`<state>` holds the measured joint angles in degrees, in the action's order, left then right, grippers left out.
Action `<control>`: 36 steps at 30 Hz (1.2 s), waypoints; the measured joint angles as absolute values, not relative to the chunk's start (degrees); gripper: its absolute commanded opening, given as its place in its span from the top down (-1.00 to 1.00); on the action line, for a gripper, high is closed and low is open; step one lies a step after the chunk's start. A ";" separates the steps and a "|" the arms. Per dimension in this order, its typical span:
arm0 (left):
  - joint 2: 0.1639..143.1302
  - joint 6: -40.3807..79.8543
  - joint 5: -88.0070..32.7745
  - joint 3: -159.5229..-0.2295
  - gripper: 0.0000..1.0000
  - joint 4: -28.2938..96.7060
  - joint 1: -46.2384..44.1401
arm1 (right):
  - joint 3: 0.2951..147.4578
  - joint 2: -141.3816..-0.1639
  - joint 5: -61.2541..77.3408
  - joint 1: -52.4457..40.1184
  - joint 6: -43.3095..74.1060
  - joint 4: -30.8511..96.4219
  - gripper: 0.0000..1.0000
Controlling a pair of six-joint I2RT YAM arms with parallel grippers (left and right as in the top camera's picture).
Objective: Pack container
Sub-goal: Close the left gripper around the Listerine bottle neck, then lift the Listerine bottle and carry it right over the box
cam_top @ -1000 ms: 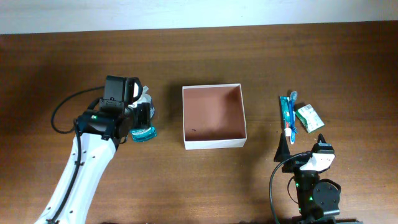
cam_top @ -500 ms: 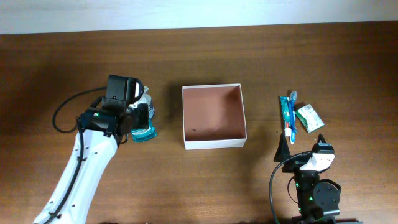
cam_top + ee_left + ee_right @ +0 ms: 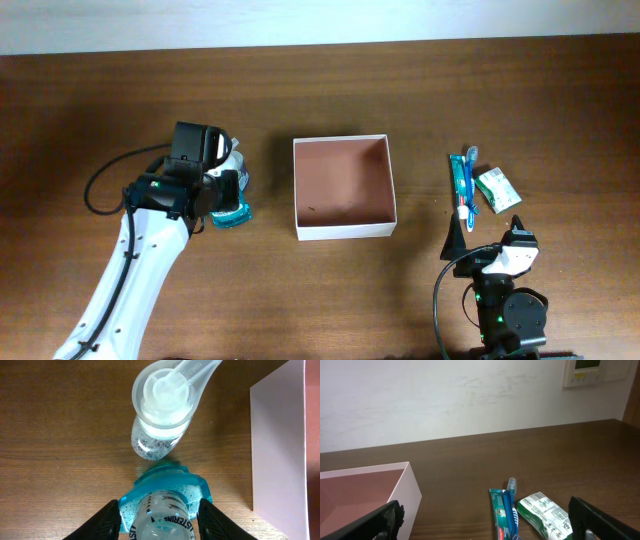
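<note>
Grasp step: my left gripper [image 3: 159, 519] is closing on the teal bottle [image 3: 162, 495], just left of the container [image 3: 343, 231], which lies empty. Right gripper [image 3: 487, 521] gapes wide, idle, off the container's right. Next, I reckon: lift clear, cross its rim, lower inside.

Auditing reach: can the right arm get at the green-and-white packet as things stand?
Probably yes: the right gripper stands open close to the packet, with only bare table between them.

One container [image 3: 345, 231], two bottles [image 3: 158, 440] [image 3: 165, 491], one toothbrush [image 3: 512, 505], one toothpaste [image 3: 499, 510], one green-and-white packet [image 3: 545, 515].
</note>
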<state>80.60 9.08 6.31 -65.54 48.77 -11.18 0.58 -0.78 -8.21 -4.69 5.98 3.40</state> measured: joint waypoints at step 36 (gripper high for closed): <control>71.66 10.37 2.68 -66.65 0.55 51.92 -11.18 | 0.58 -0.78 -8.21 -4.69 6.00 3.40 -0.97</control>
<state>71.66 10.37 2.68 -66.65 51.92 -11.18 0.58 -0.78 -8.21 -4.69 6.00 3.40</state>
